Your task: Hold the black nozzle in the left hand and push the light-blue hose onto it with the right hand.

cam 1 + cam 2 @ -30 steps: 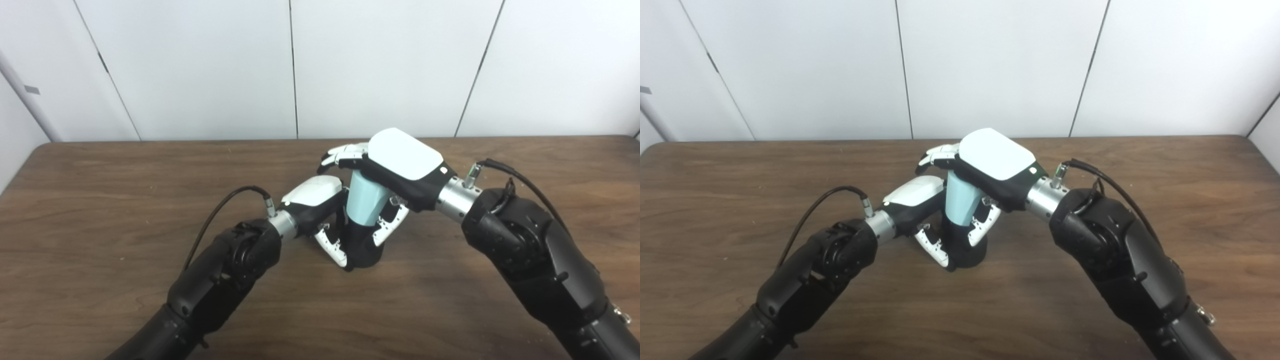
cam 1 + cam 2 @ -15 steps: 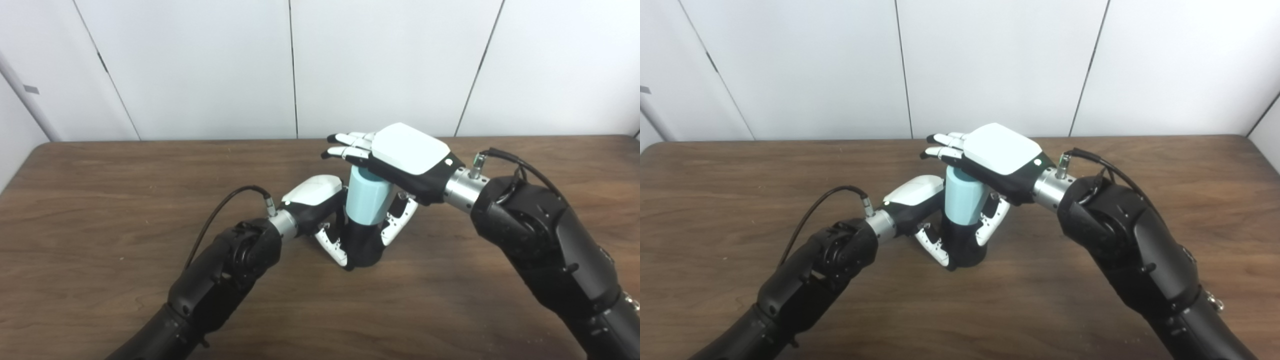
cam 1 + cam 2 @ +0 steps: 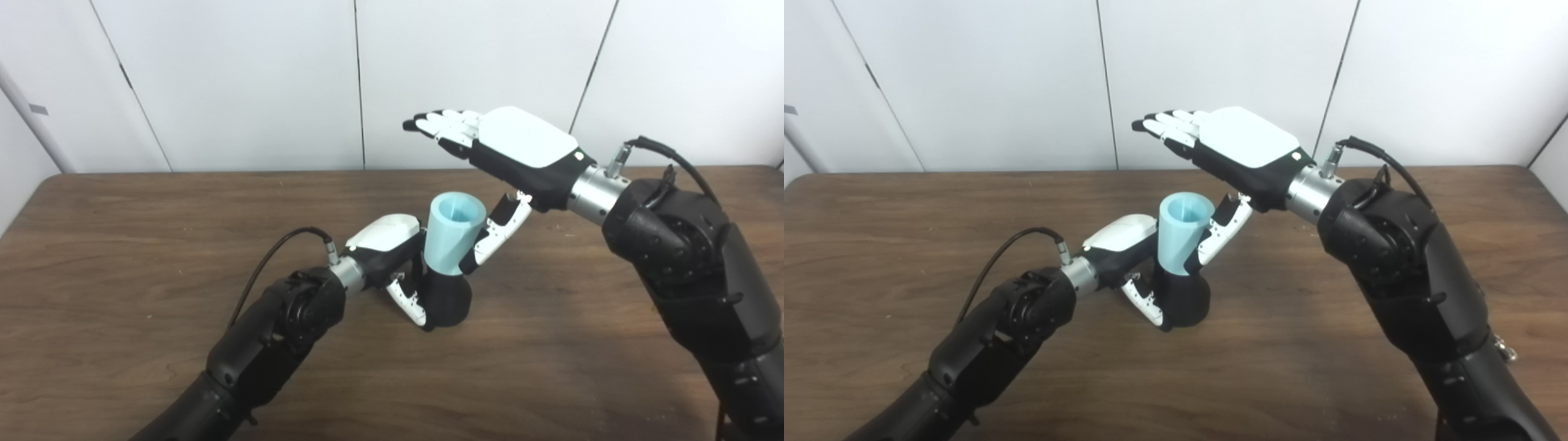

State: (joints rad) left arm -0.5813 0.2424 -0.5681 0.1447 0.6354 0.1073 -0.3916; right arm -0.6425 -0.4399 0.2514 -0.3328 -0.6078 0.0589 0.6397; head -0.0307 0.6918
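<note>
Light-blue hose (image 3: 452, 236) sits seated on the black nozzle (image 3: 447, 300), which stands on the wooden bench (image 3: 122, 245), leaning slightly. My left hand (image 3: 392, 257) is wrapped around the nozzle. My right hand (image 3: 514, 150) hovers above the hose, fingers (image 3: 441, 125) spread flat, holding nothing, thumb just beside the hose.

No legible text or labels

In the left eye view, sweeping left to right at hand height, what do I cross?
Left robot hand → light-blue hose seated on the black nozzle → right robot hand, raised and open above the wooden table.
</note>
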